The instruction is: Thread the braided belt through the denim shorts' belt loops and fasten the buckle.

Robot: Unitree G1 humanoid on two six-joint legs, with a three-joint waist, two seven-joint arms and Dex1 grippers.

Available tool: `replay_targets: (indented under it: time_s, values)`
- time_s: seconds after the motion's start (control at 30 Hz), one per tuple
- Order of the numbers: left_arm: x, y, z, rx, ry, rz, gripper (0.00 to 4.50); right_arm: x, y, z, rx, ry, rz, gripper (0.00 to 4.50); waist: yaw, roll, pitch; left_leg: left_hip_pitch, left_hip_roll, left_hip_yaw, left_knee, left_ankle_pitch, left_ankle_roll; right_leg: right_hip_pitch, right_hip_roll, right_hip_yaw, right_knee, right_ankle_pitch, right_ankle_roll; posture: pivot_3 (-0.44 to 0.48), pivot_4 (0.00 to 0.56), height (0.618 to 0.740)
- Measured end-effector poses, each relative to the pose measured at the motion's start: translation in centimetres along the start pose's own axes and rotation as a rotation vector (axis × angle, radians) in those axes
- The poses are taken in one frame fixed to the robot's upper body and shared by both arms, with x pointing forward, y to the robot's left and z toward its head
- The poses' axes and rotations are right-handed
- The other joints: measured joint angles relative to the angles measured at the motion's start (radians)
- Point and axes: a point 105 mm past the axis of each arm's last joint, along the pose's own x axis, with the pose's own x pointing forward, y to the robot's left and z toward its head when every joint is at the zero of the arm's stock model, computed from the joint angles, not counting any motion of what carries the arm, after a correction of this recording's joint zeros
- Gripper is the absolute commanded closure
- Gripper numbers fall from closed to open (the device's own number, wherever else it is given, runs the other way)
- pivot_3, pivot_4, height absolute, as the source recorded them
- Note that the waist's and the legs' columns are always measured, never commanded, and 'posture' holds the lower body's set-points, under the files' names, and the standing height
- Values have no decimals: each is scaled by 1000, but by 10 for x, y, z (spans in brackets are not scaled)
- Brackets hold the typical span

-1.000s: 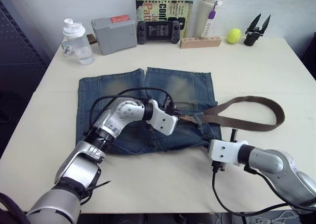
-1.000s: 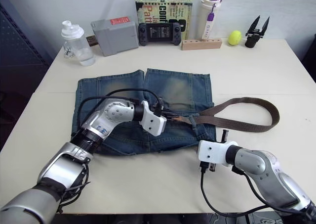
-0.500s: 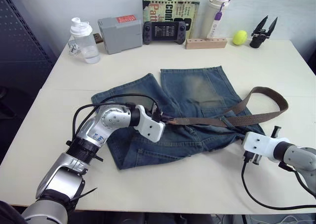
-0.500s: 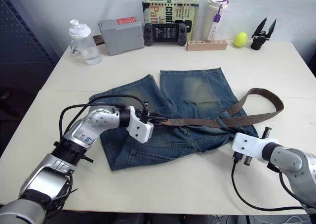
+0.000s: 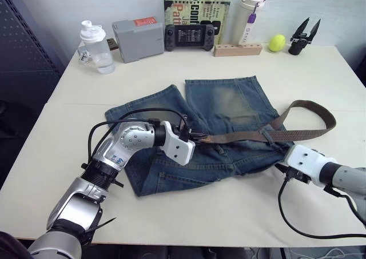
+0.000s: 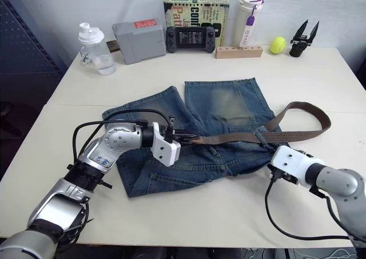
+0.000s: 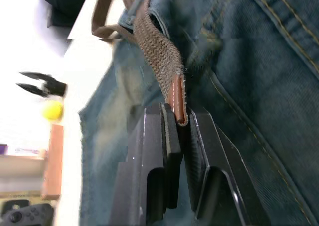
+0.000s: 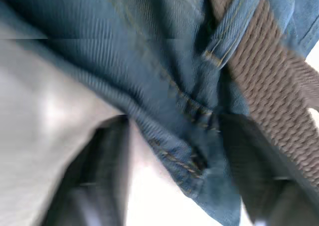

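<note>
We have the left end effector point(image 7: 180, 136) over the middle of the shorts point(image 5: 229, 104), which lie flat on the table point(image 5: 68, 127). Its two fingers are pinched tight on the tan leather tip of the belt point(image 7: 162, 51), nothing else caught between them. From that tip the belt runs right along the waistband, passes under a loop point(image 5: 267, 134) near the right edge of the shorts, then curls out onto the table in a wide bend and comes back. We can't find the buckle. Far right, the right end effector point(image 8: 172, 151) sits at the waistband corner with its fingers spread wide, denim edge between them, not gripped.

Risks, as we judge them: the grip is only on the very tip, so a hard pull could slip the leather out. With the shorts not pinned, tugging the belt may drag or bunch the denim instead of feeding through. The right fingers could close on fabric plus belt together and jam the strap. The tip may also miss the next loop.
</note>
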Motion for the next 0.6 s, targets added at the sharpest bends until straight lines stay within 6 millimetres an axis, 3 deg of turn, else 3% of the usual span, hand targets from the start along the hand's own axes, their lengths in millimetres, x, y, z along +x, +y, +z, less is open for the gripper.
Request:
replay_targets:
  time_s: [0.2, 0.37, 0.47, 0.6]
  values:
    - [7, 25, 10, 59, -36, 178, 4304, -32, -13, 52, 245, -208, 93, 593, 1, 0, 0, 0, 0, -1, 0, 0, 0, 0, 0, 0, 0, 0, 0, 0, 150, 726]
    - [12, 33, 19, 78, -75, 220, 4304, -37, -3, 88, 418, -353, 226, 593, -1, 0, 0, 0, 0, -2, 0, 0, 0, 0, 0, 0, 0, 0, 0, 0, 150, 726]
    - [13, 33, 33, 123, -130, 216, 4304, -31, 15, 111, 670, -492, 355, 593, 0, -2, -1, 0, 1, -3, 0, 0, 0, 0, 0, -1, 0, 0, 0, 0, 150, 726]
    - [10, 22, 31, 124, -125, 182, 4304, -9, 44, 116, 1158, -567, 500, 593, 0, -1, 0, 0, 0, -3, 0, 0, 0, 0, -1, -1, 1, 0, -1, 0, 150, 726]
